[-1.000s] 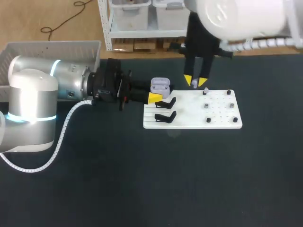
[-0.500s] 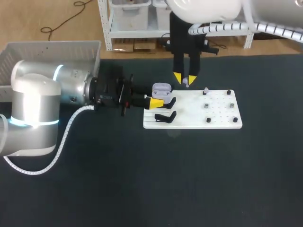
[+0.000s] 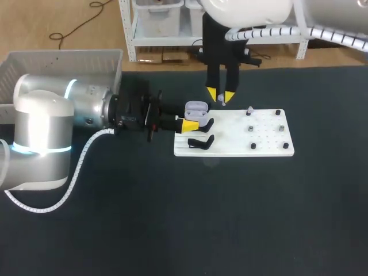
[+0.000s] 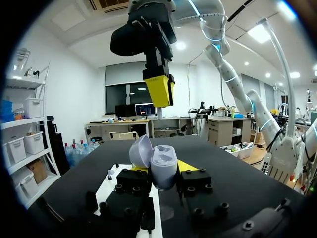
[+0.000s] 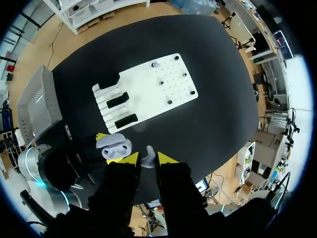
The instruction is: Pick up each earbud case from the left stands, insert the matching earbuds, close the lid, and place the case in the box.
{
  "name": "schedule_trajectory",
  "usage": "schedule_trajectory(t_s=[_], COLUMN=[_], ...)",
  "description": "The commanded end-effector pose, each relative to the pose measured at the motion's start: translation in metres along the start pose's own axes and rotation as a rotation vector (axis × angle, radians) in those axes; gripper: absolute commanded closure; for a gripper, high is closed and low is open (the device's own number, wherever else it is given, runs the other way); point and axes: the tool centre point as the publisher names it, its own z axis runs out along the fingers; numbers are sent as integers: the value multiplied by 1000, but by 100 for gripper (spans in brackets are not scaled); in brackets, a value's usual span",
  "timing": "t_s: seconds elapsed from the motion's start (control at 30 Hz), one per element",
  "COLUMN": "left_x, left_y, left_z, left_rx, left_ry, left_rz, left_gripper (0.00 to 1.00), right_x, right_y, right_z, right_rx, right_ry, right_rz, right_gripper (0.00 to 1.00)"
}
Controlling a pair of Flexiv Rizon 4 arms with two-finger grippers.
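Lavender earbud case [image 3: 195, 107], lid swung open, clamped in left jaws just over the far-left corner of the white board [image 3: 270, 148]; off its stand, beside the far black stand [image 3: 202, 125]. From left wrist: case [image 4: 161, 166] upright between the yellow tips, lid tipped back, wells facing up. Fill state of the wells: cannot tell.

Right jaws clamped on one pale earbud [image 3: 222, 102], hanging above and just right of the case, apart from it. From right wrist: earbud [image 5: 147, 157] pinched between the tips, case [image 5: 114, 148] just beside.

Progress, as judged:
- Case pick-up: done.
- Pick-up of this earbud: done.
- Insertion: not yet done; earbud near the open case but not in a well.
- Second pale earbud [image 3: 250, 110] on a peg at the far side of the board, probably the mate.
- Near black stand [image 3: 200, 141] bare.

Left to do: seat held earbud, fetch and seat the other if needed, shut lid, carry case to the grey box [image 3: 63, 57] at far left of the bench. Contents of box hidden; count of finished cases unknown.
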Motion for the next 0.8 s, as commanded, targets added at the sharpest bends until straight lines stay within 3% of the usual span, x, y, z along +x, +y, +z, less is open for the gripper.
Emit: schedule_trajectory(t_s=[0.03,0.47,0.8], left_x=[1,1,1], left_y=[-1,-1,-1], left_z=[1,1,1], left_rx=[-5,-5,-5], left_ry=[-1,-1,-1], left_rz=[2,2,2], left_gripper=[100,100,100], right_x=[4,23,22], right_y=[8,30,37], right_z=[-2,7,17], right_rx=[1,-4,26], right_ry=[-22,-76,-123], right_rz=[20,44,54], right_gripper=[100,100,100])
